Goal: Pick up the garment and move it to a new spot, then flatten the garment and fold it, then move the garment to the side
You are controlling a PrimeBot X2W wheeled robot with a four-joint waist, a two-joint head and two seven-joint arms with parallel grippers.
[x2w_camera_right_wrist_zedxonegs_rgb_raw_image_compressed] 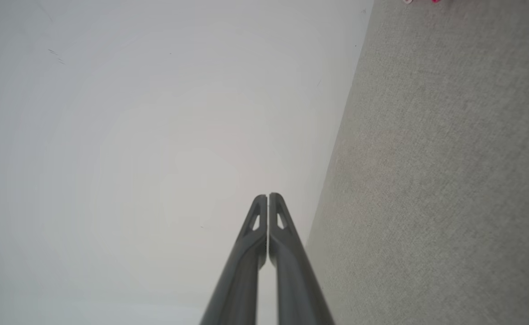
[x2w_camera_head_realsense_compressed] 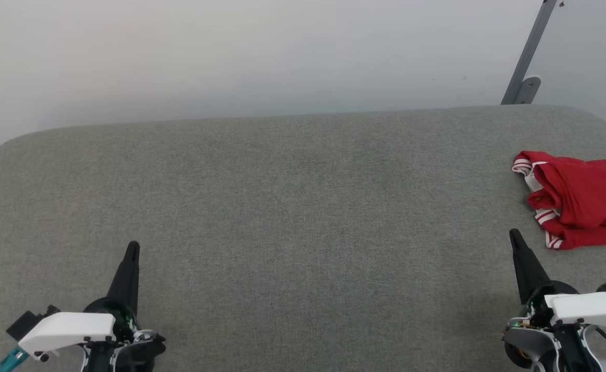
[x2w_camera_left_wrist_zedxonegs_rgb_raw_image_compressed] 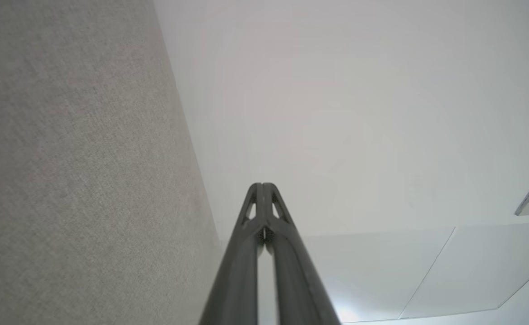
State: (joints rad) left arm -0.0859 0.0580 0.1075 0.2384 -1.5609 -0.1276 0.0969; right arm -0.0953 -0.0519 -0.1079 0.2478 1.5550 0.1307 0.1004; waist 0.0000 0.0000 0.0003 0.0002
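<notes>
The garment [x2w_camera_head_realsense_compressed: 582, 199], a red jersey with red-white striped trim, lies crumpled at the far right of the grey table [x2w_camera_head_realsense_compressed: 282, 206], partly cut off by the picture's edge; its print is hidden. A sliver of it [x2w_camera_right_wrist_zedxonegs_rgb_raw_image_compressed: 427, 1] shows at the top edge of the right wrist view. My right gripper [x2w_camera_head_realsense_compressed: 515, 235] hovers at the lower right, shut and empty, a short way left of and nearer than the garment. My left gripper [x2w_camera_head_realsense_compressed: 133, 247] is at the lower left, shut and empty. The left wrist view shows its fingertips [x2w_camera_left_wrist_zedxonegs_rgb_raw_image_compressed: 262, 186] pressed together; the right wrist view shows the same [x2w_camera_right_wrist_zedxonegs_rgb_raw_image_compressed: 268, 197].
The grey fabric table has rounded far corners and a pale wall behind it. A grey metal leg with a foot [x2w_camera_head_realsense_compressed: 526, 77] stands beyond the far right corner. Bare tabletop spans the middle and left.
</notes>
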